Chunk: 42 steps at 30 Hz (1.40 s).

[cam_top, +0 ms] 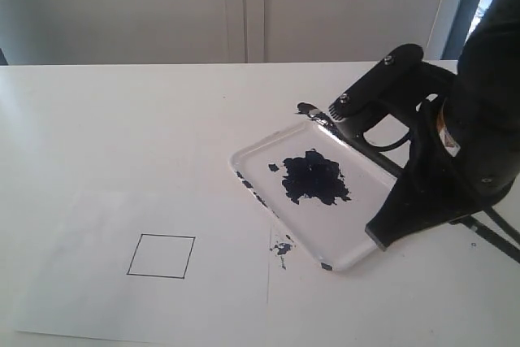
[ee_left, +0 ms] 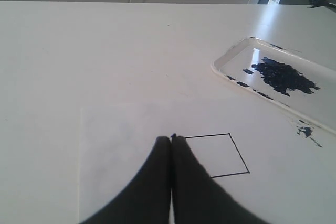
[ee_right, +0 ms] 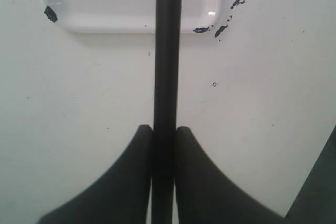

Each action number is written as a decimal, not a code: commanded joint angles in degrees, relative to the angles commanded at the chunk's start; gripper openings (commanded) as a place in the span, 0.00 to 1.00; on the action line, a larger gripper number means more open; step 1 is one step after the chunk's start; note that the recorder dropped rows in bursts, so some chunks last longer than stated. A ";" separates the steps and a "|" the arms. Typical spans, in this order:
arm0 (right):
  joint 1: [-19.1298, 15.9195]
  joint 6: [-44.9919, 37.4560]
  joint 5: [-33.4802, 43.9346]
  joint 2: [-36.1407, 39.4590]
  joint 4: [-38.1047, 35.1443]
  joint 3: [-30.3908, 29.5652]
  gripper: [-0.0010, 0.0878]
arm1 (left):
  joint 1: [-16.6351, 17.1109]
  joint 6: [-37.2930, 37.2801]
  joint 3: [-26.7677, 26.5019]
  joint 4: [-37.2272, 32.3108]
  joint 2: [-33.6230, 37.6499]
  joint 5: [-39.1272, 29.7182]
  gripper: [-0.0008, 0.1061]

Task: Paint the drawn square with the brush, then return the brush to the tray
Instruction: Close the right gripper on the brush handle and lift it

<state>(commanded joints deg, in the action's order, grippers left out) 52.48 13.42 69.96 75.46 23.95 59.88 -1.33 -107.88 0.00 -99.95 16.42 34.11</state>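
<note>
The clear tray (cam_top: 264, 154) holds a dark blue paint blotch (cam_top: 315, 178) in its middle. The brush's dark tip and silver ferrule (cam_top: 309, 109) show just beyond the tray's far corner. In the right wrist view my right gripper (ee_right: 165, 128) is shut on the brush's black handle (ee_right: 167, 51), which runs out over the tray's short edge (ee_right: 105, 22). The drawn square (cam_top: 161, 256) is a thin outline on white paper (cam_top: 81, 282), with a white inside. My left gripper (ee_left: 171, 138) is shut with nothing in it, held high and pointing level.
The bulky black right arm (cam_top: 463, 136) covers the tray's right end. Paint splatters (cam_top: 281, 248) lie on the table between tray and paper. A dark fleck (cam_top: 326, 266) marks the tray's near corner. White wall panels stand behind the white table.
</note>
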 joint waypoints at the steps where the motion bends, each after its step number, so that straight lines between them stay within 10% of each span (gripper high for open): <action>1: 0.00 -0.97 0.00 0.53 -0.12 0.04 0.01 | 0.00 0.00 0.00 0.00 0.00 0.00 0.01; 18: -7.52 -7.64 0.00 12.53 -0.75 0.04 0.01 | 0.00 0.00 0.00 0.00 0.00 0.11 0.01; 42: -7.53 -8.27 0.00 19.46 0.48 0.04 0.01 | 0.00 0.00 0.00 0.00 0.00 0.23 0.01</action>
<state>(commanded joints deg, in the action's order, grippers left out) 44.95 5.15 69.96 94.92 24.43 59.93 -1.33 -107.88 0.00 -99.95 16.42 34.34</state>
